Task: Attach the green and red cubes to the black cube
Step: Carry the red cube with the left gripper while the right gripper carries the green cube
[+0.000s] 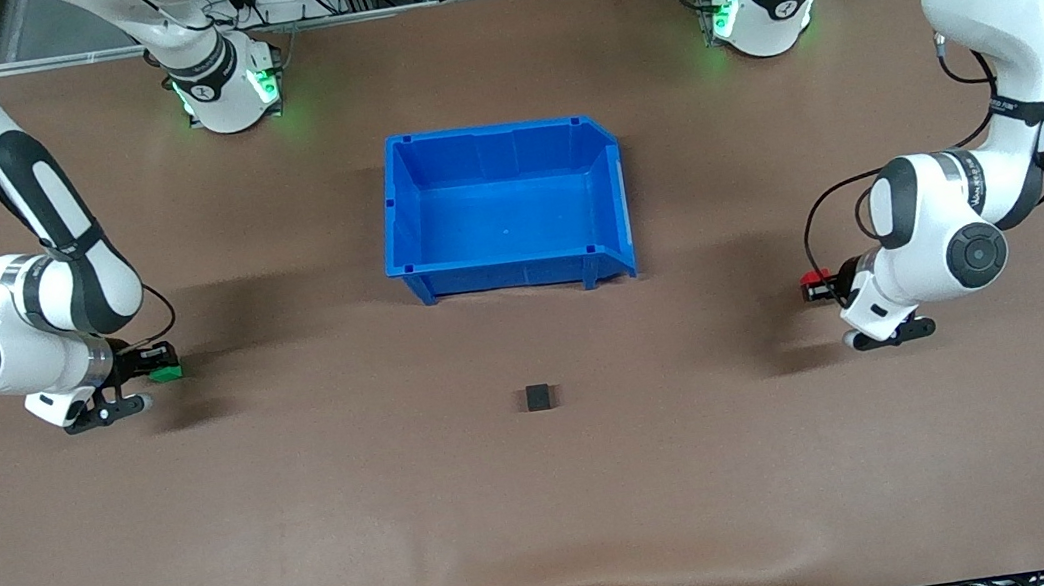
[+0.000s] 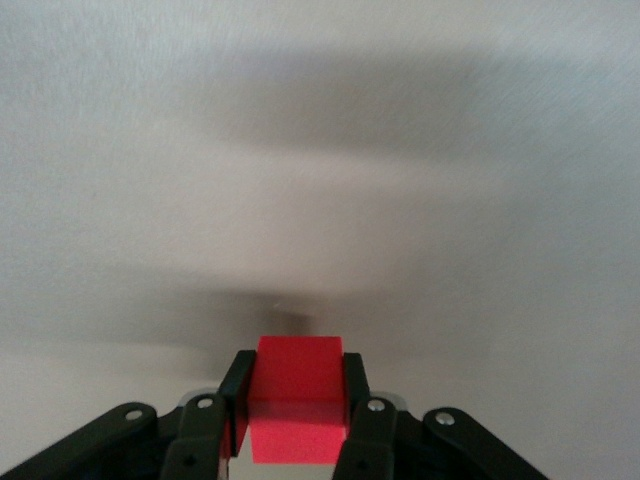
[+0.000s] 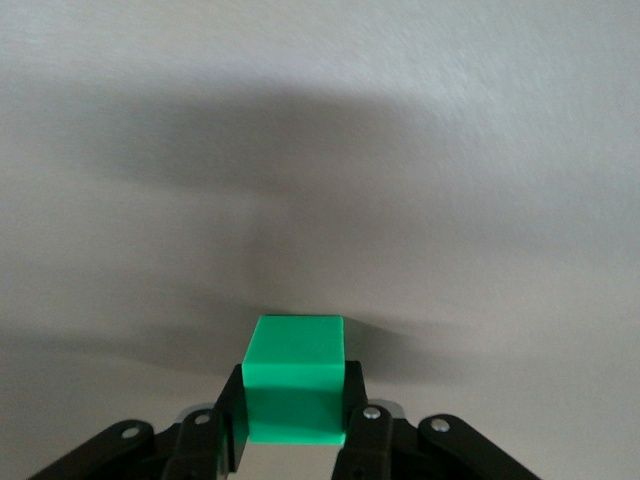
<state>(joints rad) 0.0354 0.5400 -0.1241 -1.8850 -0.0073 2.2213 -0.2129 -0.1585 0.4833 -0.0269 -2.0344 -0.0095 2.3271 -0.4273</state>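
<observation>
I see the left gripper (image 1: 822,287) down low at the left arm's end of the table (image 1: 310,523). Its two fingers (image 2: 236,400) are squeezed tight on the red cube (image 2: 297,400), one on each side. In the left wrist view the cube sits right btwn the black pads and sticks out a bit past the tips. I can't tell if the cube touches the table or is just above it.

The right gripper (image 1: 157,366) is down low at the right arm's end of the table. Its fingers (image 3: 355,400) are pinched shut on the green cube (image 3: 295,385), w/ a pad on each side. The cube pokes out past the tips here too. From the front view I see the green cube (image 1: 166,373) at the tip of the gripper and the red cube (image 1: 815,279) at the tip of the other one.

The black cube (image 1: 538,397) sits alone on the table, about midway btwn the two grippers and well apart from both. Nothing touches it. It is a bit nearer to the front camera than both grippers' cubes.

The blue bin (image 1: 401,218) is farther from the front camera than the black cube, in the middle of the table, w/ a gap btwn them.
</observation>
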